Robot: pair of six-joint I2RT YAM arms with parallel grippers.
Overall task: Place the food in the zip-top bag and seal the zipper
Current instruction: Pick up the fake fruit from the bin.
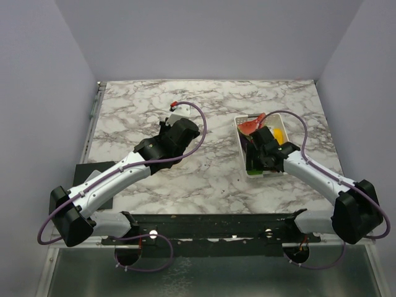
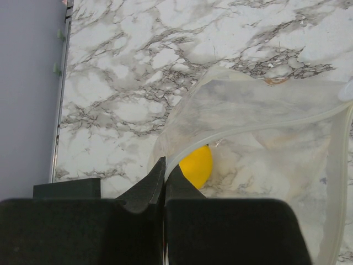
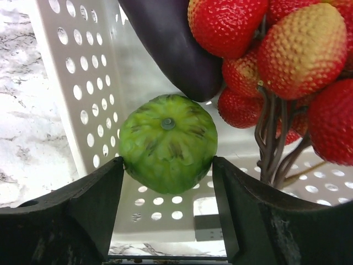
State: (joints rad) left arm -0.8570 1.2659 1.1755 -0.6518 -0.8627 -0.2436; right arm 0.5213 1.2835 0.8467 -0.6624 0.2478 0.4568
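The clear zip-top bag point(image 2: 265, 110) is held up by its mouth over the marble table; in the top view only a whitish bit of it point(image 1: 180, 110) shows. My left gripper point(image 2: 164, 165) is shut on the whitish zipper strip point(image 2: 259, 126) at the bag's mouth. A yellow lemon point(image 2: 197, 164) sits under the plastic just beyond the fingertips. My right gripper point(image 3: 168, 165) is down in the white basket point(image 3: 71, 83), both fingers touching a green lime point(image 3: 168, 142). Red berries point(image 3: 298, 49) and a purple piece point(image 3: 165, 38) lie beside it. In the top view a watermelon slice point(image 1: 250, 125) and a yellow piece point(image 1: 278, 134) show in the basket.
The perforated basket point(image 1: 242, 148) stands at the right of the marble table point(image 1: 210, 179). A black pad point(image 1: 83, 170) lies at the table's near-left corner. Grey walls close in the back and both sides.
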